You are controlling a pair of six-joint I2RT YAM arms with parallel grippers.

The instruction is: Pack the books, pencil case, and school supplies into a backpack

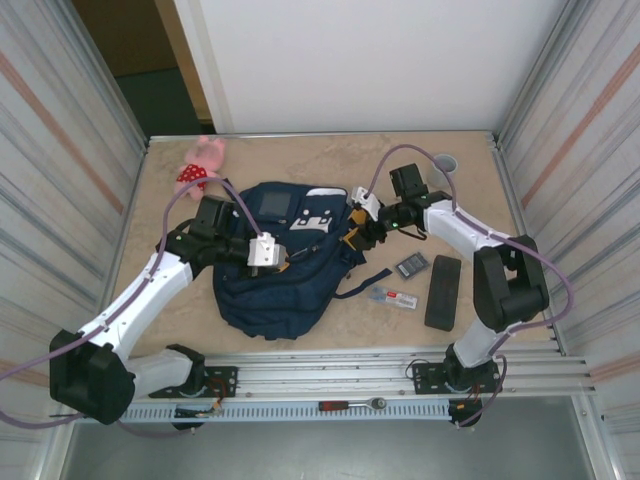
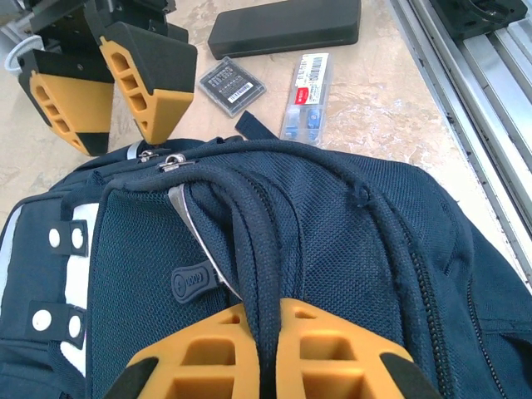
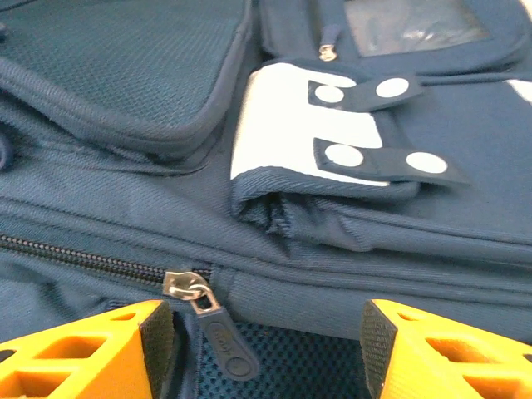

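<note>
Navy backpack [image 1: 275, 275], white patches [image 3: 274, 125]

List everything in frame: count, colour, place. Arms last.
backpack: 1, navy with white patches, lying mid table
pencil case: 1, black, right of the backpack, apart from it
flat rectangle: 1, dark grey, between backpack and pencil case
clear pack: 1, clear with red label, just nearer than the flat rectangle
plush toy: 1, pink and red, far left corner
cup: 1, grey, far right
hand tool: 1, red handle, on the near rail
left gripper: 1, orange fingers, shut on the backpack's fabric edge
right gripper: 1, orange fingers, open beside the zip pull
</note>
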